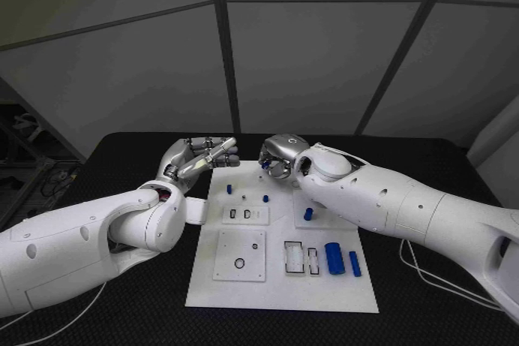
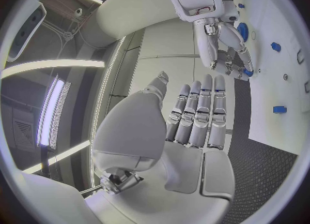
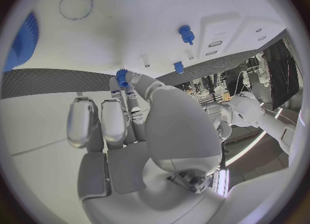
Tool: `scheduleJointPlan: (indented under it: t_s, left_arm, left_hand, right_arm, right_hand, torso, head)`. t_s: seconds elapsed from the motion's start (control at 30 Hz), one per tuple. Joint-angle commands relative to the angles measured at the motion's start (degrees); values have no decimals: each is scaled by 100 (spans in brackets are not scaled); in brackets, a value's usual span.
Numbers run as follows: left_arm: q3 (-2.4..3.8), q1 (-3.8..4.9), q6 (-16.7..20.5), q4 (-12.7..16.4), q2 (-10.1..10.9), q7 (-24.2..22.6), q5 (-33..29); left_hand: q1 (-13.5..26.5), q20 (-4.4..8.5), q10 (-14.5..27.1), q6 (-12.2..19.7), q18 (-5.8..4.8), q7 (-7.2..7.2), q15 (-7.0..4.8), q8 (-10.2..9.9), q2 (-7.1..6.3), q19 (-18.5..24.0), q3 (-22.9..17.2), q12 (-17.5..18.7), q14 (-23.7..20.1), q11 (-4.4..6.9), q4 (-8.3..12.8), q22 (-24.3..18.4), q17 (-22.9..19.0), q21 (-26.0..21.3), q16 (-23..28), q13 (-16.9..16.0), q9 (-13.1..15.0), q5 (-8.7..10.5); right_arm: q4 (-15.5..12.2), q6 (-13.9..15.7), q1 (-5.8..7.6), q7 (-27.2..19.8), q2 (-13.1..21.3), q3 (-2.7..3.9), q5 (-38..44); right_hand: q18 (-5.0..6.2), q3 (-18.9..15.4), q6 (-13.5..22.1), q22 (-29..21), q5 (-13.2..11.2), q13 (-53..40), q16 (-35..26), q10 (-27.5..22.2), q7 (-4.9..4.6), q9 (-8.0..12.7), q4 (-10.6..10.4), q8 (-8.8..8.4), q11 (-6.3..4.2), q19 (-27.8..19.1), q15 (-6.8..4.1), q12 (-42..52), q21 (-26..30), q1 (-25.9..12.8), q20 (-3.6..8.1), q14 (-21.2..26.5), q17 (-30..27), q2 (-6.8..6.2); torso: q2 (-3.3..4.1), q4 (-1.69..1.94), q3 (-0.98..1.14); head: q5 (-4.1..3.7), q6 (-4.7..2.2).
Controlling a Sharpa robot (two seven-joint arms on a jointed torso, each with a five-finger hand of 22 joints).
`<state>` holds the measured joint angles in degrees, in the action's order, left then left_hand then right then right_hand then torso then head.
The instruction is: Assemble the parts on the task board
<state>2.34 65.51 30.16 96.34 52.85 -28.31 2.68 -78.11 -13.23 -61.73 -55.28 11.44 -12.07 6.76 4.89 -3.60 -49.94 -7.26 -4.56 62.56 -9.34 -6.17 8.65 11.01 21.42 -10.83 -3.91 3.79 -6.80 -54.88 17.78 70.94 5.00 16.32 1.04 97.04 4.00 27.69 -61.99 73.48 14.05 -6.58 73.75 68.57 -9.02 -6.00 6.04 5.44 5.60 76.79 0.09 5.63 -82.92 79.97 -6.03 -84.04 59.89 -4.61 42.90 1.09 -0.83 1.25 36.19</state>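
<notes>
Fingers of the left hand [image 1: 201,157] lie straight and together, holding nothing, just off the far left corner of the task board [image 1: 217,286]. At the board's far edge the right hand [image 1: 283,157] pinches a small blue gear [image 3: 122,75] at its fingertips. Other blue parts stand further in: a peg [image 1: 229,188], another peg [image 1: 308,213] and two cylinders [image 1: 334,257] near the right edge. Such a shallow pinch could likely let the gear tilt or slip while being seated.
</notes>
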Motion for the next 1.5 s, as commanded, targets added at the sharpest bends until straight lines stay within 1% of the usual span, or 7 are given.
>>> scheduleJointPlan:
  t_s: [0.03, 0.2, 0.6, 0.83, 1.03, 1.23, 1.5]
  left_arm:
    - [6, 13, -74, 8, -11, -22, 46]
    - [6, 18, -74, 6, -14, -21, 46]
    - [6, 33, -91, 0, -11, -10, 46]
    - [6, 39, -101, -6, -12, -2, 46]
    - [6, 41, -113, -7, -1, 9, 46]
    - [6, 42, -133, -20, 21, 23, 46]
    - [5, 43, -151, -58, 76, 29, 46]
  left_hand:
    - [37, -6, 32, 6, -107, -45, 13, -18, 26, 30, 12, 24, -33, -15, 26, -5, 5, -40, 36, 4, -5, 15]
    - [37, -8, 34, 7, -108, -47, 16, -22, 28, 38, 14, 28, -40, -17, 30, -8, 7, -44, 44, 4, -5, 15]
    - [37, -9, 37, 9, -108, -49, 17, -25, 29, 42, 15, 31, -43, -18, 31, -9, 8, -47, 48, 4, -5, 15]
    - [37, -9, 37, 9, -108, -49, 17, -25, 29, 42, 15, 31, -43, -18, 31, -9, 8, -47, 48, 4, -5, 15]
    - [39, -12, 41, 12, -107, -52, 20, -31, 33, 49, 17, 37, -48, -21, 35, -12, 10, -51, 57, 4, -5, 15]
    - [41, -17, 51, 18, -108, -54, 25, -41, 35, 60, 21, 46, -59, -26, 41, -16, 13, -57, 70, 5, -6, 16]
    - [39, -23, 63, 24, -109, -55, 31, -50, 41, 77, 23, 56, -77, -29, 50, -22, 15, -67, 90, 5, -6, 16]
  right_arm:
    - [12, -240, -27, -46, -19, -44, -3]
    - [38, -270, -28, -57, -48, -62, -3]
    - [114, -300, -28, -61, -76, -68, -14]
    - [118, -214, -28, -93, -86, -69, -37]
    - [48, 21, -28, -72, -28, -69, -47]
    - [-203, 448, -28, -35, 183, -67, -115]
    - [-857, 873, -23, -46, 722, -58, -404]
  right_hand:
    - [-22, 28, 53, -15, 7, -131, 27, 17, 8, -8, -8, -37, -70, -9, 16, -4, -1, -43, -34, -95, -13, -27]
    - [-22, 29, 111, -11, -24, -125, 38, -50, -3, -5, -18, -75, -53, -13, 32, -46, -2, -74, -47, -93, -6, -39]
    - [56, 63, 348, -358, -116, 19, -47, -643, -85, -2, -67, -162, 92, -302, 145, -202, 161, -191, -159, -28, -200, -126]
    - [78, 69, 419, -456, -120, 64, -63, -771, -100, -2, -66, -172, 118, -381, 167, -192, 213, -200, -183, -14, -244, -151]
    - [134, 44, 652, -707, -120, 150, -196, -1047, -111, 29, -58, -190, 154, -577, 204, -184, 345, -214, -218, 61, -483, -213]
    - [182, -92, 923, -948, -116, 223, -317, -1325, -22, 62, -46, -183, 191, -750, 233, -136, 485, -223, -246, 132, -697, -276]
    - [223, -293, 985, -1164, -34, 240, -453, -1430, 24, 47, -67, -157, 200, -898, 237, -5, 622, -231, -263, 206, -929, -282]
  torso:
    - [0, 2, -3]
    - [2, -4, 0]
    - [6, -9, 1]
    - [5, -6, -1]
    - [-1, -18, -1]
    - [-8, -38, 6]
    - [-26, -59, 13]
  head:
    - [-26, 7]
    - [-17, 5]
    - [-4, -2]
    - [0, -7]
    - [12, -12]
    - [12, -30]
    - [6, -79]
